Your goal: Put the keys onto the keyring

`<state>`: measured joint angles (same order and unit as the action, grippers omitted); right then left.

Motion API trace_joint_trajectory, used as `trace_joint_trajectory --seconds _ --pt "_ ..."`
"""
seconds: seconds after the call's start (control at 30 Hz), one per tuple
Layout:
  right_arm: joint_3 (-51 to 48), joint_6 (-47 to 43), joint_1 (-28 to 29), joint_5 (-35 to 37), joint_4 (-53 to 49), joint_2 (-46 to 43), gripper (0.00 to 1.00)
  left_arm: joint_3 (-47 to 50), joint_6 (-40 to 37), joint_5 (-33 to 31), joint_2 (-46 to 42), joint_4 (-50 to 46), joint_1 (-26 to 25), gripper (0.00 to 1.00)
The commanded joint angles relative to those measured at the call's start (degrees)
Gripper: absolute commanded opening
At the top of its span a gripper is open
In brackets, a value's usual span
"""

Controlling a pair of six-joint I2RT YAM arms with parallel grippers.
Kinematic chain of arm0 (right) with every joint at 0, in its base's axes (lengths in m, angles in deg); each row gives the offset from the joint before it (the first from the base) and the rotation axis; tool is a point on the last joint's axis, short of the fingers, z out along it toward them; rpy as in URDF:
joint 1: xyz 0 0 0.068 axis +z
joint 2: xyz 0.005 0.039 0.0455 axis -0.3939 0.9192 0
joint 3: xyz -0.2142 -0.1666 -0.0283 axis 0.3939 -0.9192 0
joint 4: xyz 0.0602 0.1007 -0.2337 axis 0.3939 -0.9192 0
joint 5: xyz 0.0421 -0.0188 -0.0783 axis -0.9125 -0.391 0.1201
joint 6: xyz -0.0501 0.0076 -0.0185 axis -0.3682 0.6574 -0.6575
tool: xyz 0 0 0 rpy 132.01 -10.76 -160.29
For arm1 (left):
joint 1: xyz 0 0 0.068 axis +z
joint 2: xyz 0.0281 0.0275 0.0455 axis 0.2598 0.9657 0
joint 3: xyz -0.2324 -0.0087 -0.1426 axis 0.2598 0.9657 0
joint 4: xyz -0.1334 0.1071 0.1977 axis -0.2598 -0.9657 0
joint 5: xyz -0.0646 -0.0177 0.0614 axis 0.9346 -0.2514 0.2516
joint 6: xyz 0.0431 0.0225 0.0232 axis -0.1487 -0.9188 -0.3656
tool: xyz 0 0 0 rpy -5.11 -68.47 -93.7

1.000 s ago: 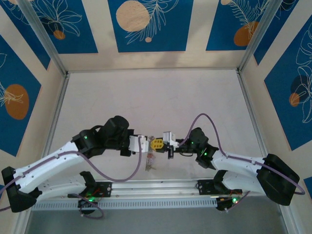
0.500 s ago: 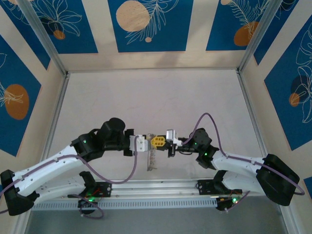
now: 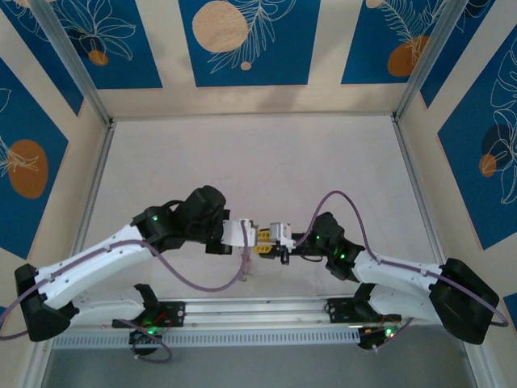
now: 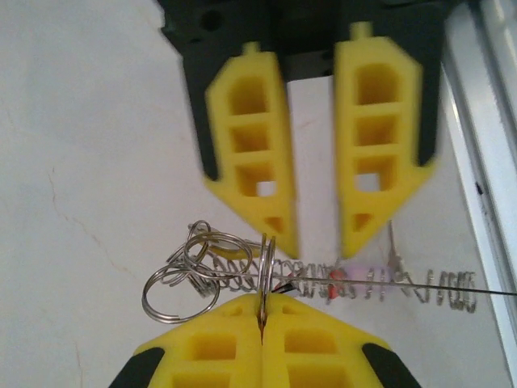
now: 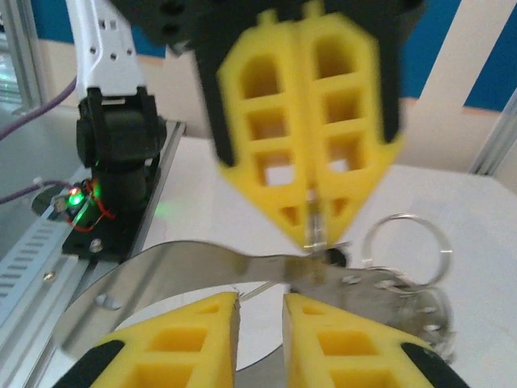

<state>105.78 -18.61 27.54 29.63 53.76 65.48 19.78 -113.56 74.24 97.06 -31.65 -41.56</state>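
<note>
Two arms meet over the near middle of the pale desk [image 3: 258, 162] in the overhead view. The left hand [image 3: 251, 234] and right hand [image 3: 265, 242] almost touch, with the keys [image 3: 244, 265] dangling just below them. Left wrist view: the left hand is clenched on the keyring [image 4: 267, 257], seen edge-on, with small rings [image 4: 190, 275] bunched beside it. Right wrist view: the right hand is released, its fingers [image 5: 194, 339] parted beneath a blurred silver blade [image 5: 202, 275].

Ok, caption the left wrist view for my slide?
Left tool pinching a thin metal ring edge-on, right tool open opposite, over the white table.
</note>
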Motion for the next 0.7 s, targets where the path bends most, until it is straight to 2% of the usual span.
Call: trace_joint_trajectory --seconds 0.0,0.23,0.37,0.67 --pt "2.52 -3.17 0.78 2.49 -6.15 -1.32 0.24 -5.66 -2.25 -4.16 3.22 -7.93 -1.67 0.00" --pt "1.64 -1.23 0.99 5.24 -2.20 -1.28 0.27 -10.93 -3.08 -5.24 9.14 -13.43 -3.32 0.00" --pt "0.46 -0.80 1.01 7.34 -0.06 -1.09 0.28 -12.24 -3.56 -4.18 9.89 -14.18 -3.32 0.00" --pt "0.06 -0.20 0.64 6.48 1.84 -1.34 0.28 -12.19 -3.66 -2.09 10.06 -14.48 -3.32 0.00"
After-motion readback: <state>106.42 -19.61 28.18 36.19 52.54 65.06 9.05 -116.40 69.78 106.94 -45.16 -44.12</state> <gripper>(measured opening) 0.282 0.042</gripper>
